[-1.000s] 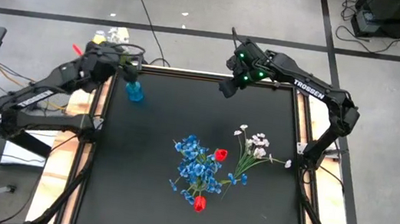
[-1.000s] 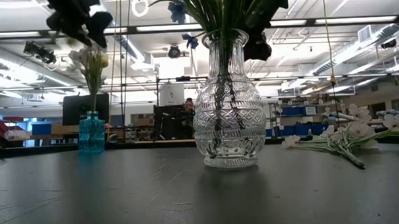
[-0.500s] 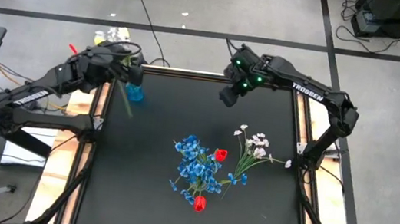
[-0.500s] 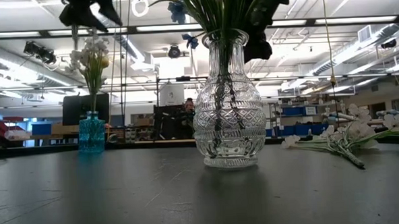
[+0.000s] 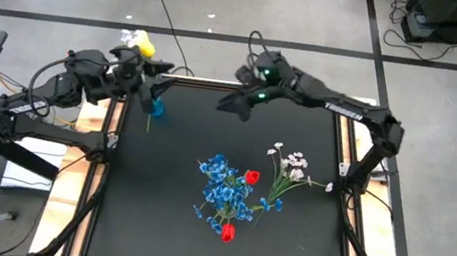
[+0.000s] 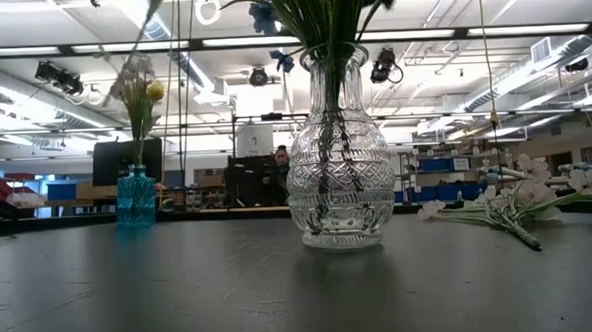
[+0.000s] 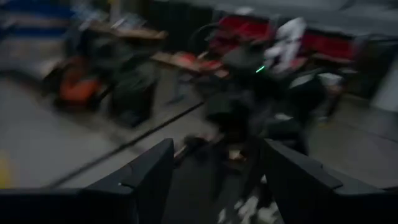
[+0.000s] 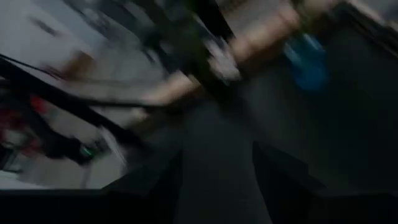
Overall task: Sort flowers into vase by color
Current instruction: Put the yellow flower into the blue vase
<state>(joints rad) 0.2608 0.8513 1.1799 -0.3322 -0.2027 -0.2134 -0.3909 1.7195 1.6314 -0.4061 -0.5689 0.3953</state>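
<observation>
On table: two vases (image 6: 337, 149), two red tulips (image 5: 251, 176).

The 2 dark arms reach toward each other across the far side of the surface (image 5: 162, 225). The left arm stretches from the left edge, elbow bent, its wrist level and turned toward the right arm. The left pincer (image 5: 153, 84) sits at the far-left corner, its 2 fingers (image 7: 146, 177) parted. The right arm extends from the right edge in a long, low line; the right pincer (image 5: 224, 105) hangs over the far middle, pointing toward the left arm.
</observation>
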